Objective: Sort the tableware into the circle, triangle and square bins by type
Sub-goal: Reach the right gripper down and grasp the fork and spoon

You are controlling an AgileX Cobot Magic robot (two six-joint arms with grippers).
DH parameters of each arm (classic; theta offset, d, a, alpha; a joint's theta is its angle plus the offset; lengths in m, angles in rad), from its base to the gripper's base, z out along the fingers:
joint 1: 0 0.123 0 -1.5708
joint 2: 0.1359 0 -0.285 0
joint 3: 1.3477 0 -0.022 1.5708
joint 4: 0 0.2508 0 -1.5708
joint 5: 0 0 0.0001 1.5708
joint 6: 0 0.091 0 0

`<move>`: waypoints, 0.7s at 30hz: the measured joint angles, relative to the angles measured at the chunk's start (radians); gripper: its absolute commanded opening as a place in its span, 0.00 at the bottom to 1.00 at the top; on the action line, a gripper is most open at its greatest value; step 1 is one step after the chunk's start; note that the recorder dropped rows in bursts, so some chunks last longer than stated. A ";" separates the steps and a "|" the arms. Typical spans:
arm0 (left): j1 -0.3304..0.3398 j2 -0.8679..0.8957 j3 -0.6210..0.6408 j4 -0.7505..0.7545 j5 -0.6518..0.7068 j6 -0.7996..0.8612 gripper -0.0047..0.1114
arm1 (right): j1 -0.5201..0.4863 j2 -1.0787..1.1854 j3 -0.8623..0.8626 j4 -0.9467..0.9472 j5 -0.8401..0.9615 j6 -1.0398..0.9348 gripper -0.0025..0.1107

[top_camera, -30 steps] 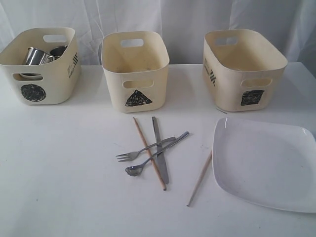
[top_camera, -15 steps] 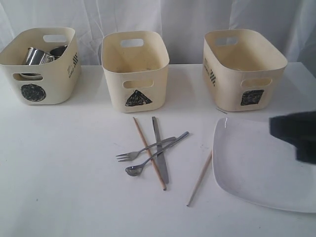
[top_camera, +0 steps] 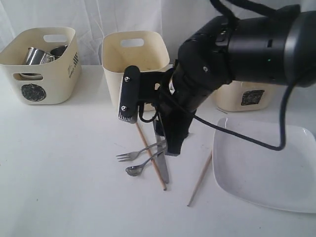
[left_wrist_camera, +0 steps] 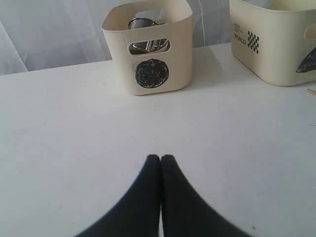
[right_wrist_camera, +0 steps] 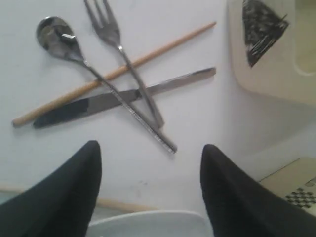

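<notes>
My right gripper hangs open just above the table, between the crossed cutlery and the large white square plate. Right ahead of its fingers lie the steel fork, spoon, knife and one wooden chopstick. The second chopstick lies beside the plate. Two steel mugs stand in the circle bin. My left gripper is shut and empty over bare table.
The triangle bin stands right behind the cutlery, partly hidden by the right arm. That arm also covers most of the square bin. A white curtain backs the table.
The right arm has swept in from the right edge and now hangs over the cutlery, hiding most of the square bin. Nothing on the table has moved.
</notes>
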 measured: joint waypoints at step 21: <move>0.000 0.000 0.000 0.000 0.000 0.000 0.04 | -0.110 0.283 -0.251 0.242 0.151 -0.361 0.60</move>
